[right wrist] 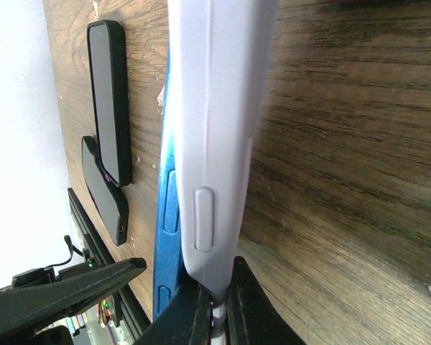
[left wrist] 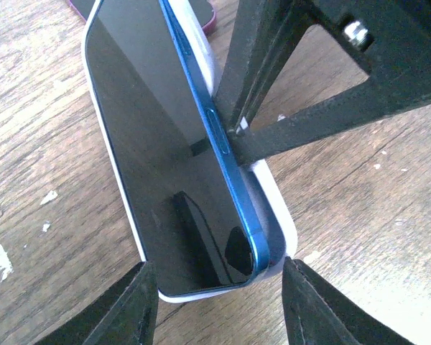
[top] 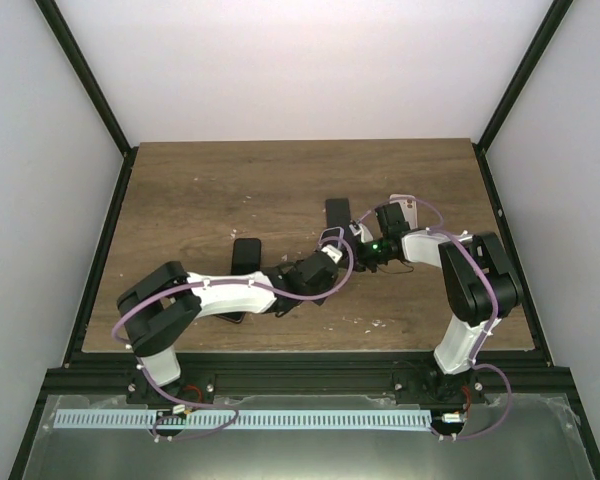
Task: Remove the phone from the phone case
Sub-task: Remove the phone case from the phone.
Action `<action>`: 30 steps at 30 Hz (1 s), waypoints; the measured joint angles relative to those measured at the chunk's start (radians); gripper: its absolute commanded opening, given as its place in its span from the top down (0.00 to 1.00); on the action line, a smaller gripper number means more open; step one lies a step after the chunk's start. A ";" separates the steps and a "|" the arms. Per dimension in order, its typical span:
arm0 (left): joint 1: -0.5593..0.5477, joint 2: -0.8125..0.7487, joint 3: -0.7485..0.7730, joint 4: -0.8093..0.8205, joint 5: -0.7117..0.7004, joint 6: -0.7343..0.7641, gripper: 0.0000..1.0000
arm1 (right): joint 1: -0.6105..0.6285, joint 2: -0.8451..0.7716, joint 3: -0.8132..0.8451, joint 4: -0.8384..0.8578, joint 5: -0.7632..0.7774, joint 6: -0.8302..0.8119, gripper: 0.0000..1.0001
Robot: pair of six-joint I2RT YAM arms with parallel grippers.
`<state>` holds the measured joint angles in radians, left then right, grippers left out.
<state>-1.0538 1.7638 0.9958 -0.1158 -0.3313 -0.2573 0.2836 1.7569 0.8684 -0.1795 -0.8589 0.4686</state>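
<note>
**Case wall pinched on the right, near end flanked on the left**

From above: stretched low and diagonal from the near-left base, bringing the left claw [top: 332, 252] to the middle of the surface [top: 200, 190]; folded on the right side, upper link upright and forearm turned leftward, bringing the right claw [top: 364, 240] nose to nose with the left; hides the task's thing under both wrists; shows a black phone [top: 246, 255] beside the left forearm and a second black phone [top: 337, 212] just behind the claws.

Through the left wrist: shows the phone [left wrist: 165, 144], dark screen up, blue side raised clear of the white phone case [left wrist: 279, 223], opposite side down in the case; case held up off the wood; left fingers [left wrist: 129, 313] spread to either side of the near end, close against the case corners; cannot tell whether clamped or merely flanking.

Through the right wrist: closed tight on the thin case wall; alone shows the case's outer side with its moulded button.
</note>
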 measured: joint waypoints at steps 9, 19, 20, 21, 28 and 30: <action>0.004 -0.018 -0.020 0.028 0.002 0.008 0.59 | 0.000 0.000 0.000 0.000 -0.002 0.000 0.99; 0.002 0.023 0.013 0.024 -0.038 0.036 0.53 | 0.000 0.001 0.000 0.005 -0.001 -0.002 0.99; 0.002 0.031 0.018 0.024 -0.047 0.040 0.53 | -0.001 0.002 0.000 0.007 -0.001 -0.003 0.99; 0.000 0.041 0.026 0.025 -0.058 0.048 0.53 | -0.003 0.005 0.000 0.011 -0.002 -0.003 0.99; -0.023 0.117 0.081 0.037 -0.172 0.113 0.66 | -0.011 0.017 0.000 0.021 -0.014 -0.003 0.99; -0.034 0.122 0.082 0.041 -0.206 0.137 0.75 | -0.010 0.017 0.000 0.025 -0.020 -0.003 0.99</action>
<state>-1.0874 1.8862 1.0782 -0.0746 -0.5373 -0.1204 0.2733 1.7737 0.8684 -0.1543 -0.8791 0.4656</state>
